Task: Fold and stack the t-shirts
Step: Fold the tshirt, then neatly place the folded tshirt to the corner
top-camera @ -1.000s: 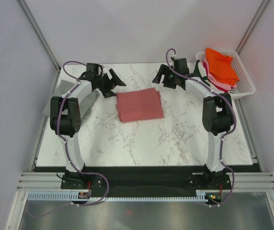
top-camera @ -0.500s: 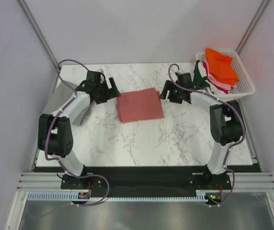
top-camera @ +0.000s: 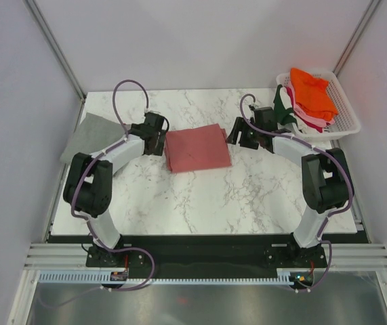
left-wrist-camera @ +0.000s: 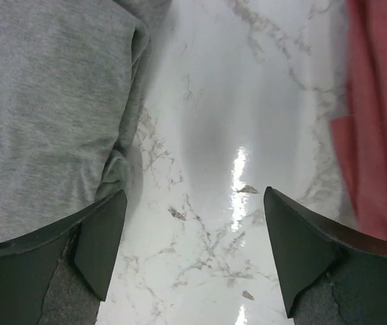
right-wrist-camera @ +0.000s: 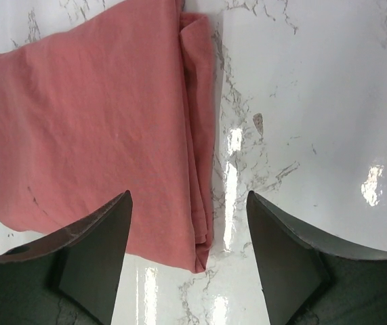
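A dusty salmon-pink t-shirt [top-camera: 197,149] lies folded into a rectangle in the middle of the marble table [top-camera: 200,196]. A grey t-shirt [top-camera: 90,135] lies folded at the table's left edge. My left gripper [top-camera: 160,139] sits at the pink tee's left edge. In its wrist view it [left-wrist-camera: 193,250] is open over bare marble, with the grey tee [left-wrist-camera: 51,101] to its left and the pink tee [left-wrist-camera: 376,122] to its right. My right gripper [top-camera: 236,137] is at the pink tee's right side. It [right-wrist-camera: 190,254] stands open, straddling the folded edge of the pink tee [right-wrist-camera: 105,135].
A white slatted basket [top-camera: 345,115] stands at the back right corner, holding an orange tee [top-camera: 313,91] on top of pink and white ones, with a dark green one [top-camera: 284,101] hanging over its left rim. Grey walls enclose the table.
Both grippers have come down and toward the front, to the pink tee's left and right edges. The left arm still covers part of the grey tee. The right jaws have narrowed a little.
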You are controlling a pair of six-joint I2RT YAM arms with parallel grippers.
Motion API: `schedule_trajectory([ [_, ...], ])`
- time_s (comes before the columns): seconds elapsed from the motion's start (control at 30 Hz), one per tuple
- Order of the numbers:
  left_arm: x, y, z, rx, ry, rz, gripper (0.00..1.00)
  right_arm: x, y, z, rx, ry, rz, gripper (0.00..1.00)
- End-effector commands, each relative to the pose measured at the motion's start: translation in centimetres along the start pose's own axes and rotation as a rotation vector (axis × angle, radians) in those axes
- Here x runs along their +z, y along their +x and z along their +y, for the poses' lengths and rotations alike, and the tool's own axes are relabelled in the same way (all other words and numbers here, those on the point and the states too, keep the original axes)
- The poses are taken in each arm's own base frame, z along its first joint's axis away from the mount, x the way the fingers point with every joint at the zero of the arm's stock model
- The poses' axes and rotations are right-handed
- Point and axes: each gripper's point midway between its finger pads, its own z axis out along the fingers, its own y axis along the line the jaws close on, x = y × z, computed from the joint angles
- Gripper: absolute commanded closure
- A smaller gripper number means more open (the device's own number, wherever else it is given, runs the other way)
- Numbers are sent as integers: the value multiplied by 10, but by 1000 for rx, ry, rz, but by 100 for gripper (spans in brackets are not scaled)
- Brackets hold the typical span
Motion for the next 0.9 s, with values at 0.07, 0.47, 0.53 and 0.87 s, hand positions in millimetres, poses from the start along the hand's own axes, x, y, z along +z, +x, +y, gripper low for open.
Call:
schedule_trajectory([
  [0.07,19,8,38,200,-255,70,14,-2,-6,10,-7,-60,-36,24],
  [0.47,62,21,70,244,-455,188,32,1,1,10,2,-80,-19,25],
  [0.53,64,22,71,244,-453,196,30,0,1,11,2,-81,-20,25],
  [0.87,73,39,83,186,-475,271,72,1,4,7,8,-70,-19,27],
])
